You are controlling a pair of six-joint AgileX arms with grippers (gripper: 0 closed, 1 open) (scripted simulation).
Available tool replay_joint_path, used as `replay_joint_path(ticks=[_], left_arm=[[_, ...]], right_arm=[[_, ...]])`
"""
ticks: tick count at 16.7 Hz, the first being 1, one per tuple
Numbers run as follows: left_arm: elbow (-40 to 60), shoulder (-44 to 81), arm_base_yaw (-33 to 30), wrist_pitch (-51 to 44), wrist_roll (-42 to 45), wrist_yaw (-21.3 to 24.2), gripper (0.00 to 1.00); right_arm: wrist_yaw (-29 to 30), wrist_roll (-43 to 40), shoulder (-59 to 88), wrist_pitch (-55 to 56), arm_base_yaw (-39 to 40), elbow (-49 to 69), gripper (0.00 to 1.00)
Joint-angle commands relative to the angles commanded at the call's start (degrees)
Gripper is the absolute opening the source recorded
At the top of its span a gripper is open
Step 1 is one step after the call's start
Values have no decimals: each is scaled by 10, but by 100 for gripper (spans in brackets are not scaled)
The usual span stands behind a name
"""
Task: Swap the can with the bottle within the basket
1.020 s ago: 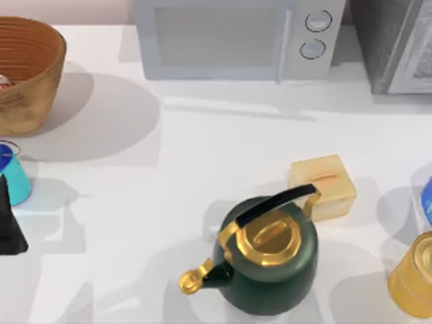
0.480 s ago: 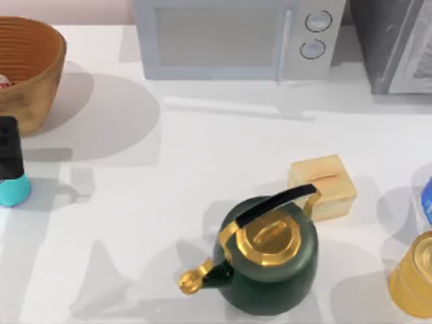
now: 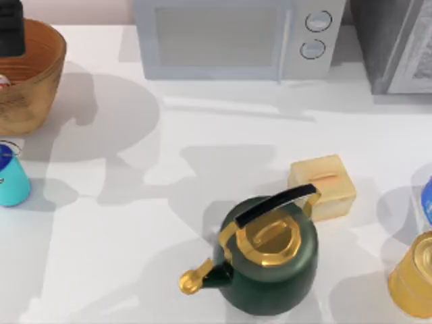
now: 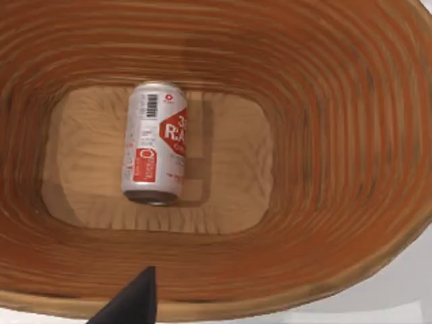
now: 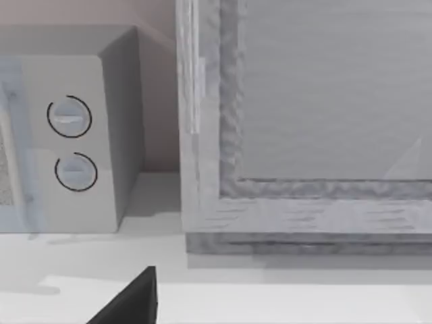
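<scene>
**Left gripper positioned above the basket, with the white-and-red item lying on the floor below**

The left gripper (image 3: 9,28) is being held over the far rim of the basket (image 3: 47,64), at the tabletop's far left corner. In the left wrist view the can (image 4: 153,142), a small white-and-red labelled cylinder, is lying on its side on the basket's flat floor, directly beneath the camera, its long axis running across the floor between the ribbed walls. One dark fingertip (image 4: 131,302) is being shown at the picture's edge; whether the jaws are spread or pressed together cannot be told, and nothing is seen gripped. The bottle (image 3: 12,177) is standing upright outside the basket, at the tabletop's left edge, nearer the front. The left arm is judged the nearer. The right arm is facing the microwave (image 5: 67,138).
</scene>
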Motion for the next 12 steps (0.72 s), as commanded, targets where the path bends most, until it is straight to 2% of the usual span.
replay_joint_path(ticks=[7, 12], left_arm=[[285, 171, 19, -75, 20, 16, 100], [452, 317, 33, -183, 40, 22, 100]], right_arm=[[0, 0, 0, 0, 0, 0, 100], [0, 0, 0, 0, 0, 0, 100]])
